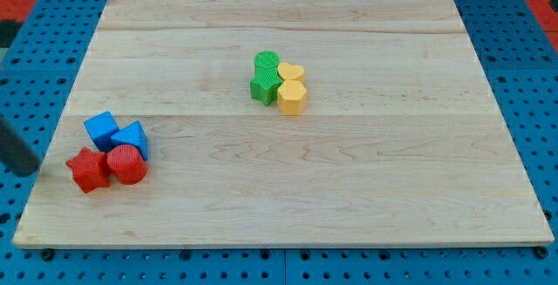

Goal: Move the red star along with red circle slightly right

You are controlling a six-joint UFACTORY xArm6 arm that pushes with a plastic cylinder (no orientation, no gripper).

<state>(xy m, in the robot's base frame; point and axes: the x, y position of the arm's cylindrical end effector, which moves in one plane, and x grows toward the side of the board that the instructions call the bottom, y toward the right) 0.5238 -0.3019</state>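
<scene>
Since the red star (87, 170) and red circle (127, 165) sat touching at the tabletop's (349, 189) 8 o'clock corner, my tip (33, 168), an end effector holding nothing, waited at the star's 9 o'clock; I judged a slow, straight push toward 3 o'clock best.

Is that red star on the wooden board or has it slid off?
On the board. The red star sits inside the board's left edge, touching the red circle.

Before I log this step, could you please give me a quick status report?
My tip at view's left, just left of red star block. Star touching red circle block. Two blue blocks directly above; path right open only past the circle.
</scene>
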